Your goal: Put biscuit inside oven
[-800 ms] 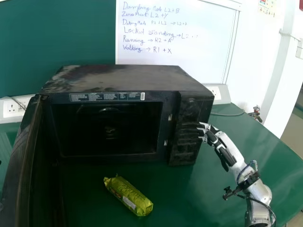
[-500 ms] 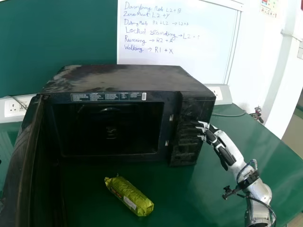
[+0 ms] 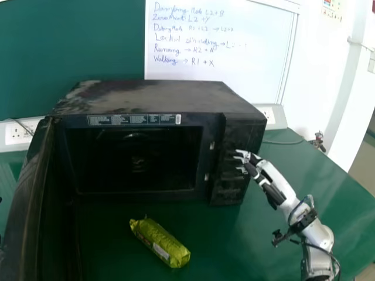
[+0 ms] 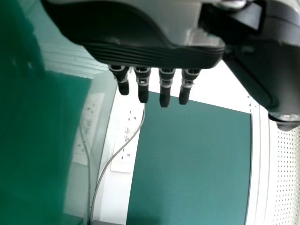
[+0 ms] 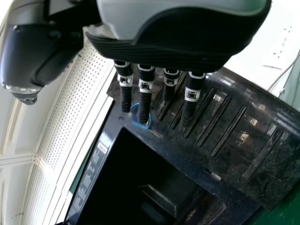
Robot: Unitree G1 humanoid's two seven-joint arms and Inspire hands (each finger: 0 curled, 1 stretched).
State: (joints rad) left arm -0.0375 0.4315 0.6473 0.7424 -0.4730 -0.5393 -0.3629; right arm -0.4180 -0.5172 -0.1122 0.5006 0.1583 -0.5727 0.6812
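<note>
Head view: the oven has its door swung wide, I think so the biscuit pack can go in. That pack lies on the table in front of the oven. My right hand is by the oven's button side, fingers straight and a bit spread, pinching nothing, so it must go down for the pack. Left wrist view: my left hand has straight fingers, small gaps between.

1 whiteboard w/ writing, green board to its L, wall sockets, cable, green tbl, poss. 1 poster
</note>
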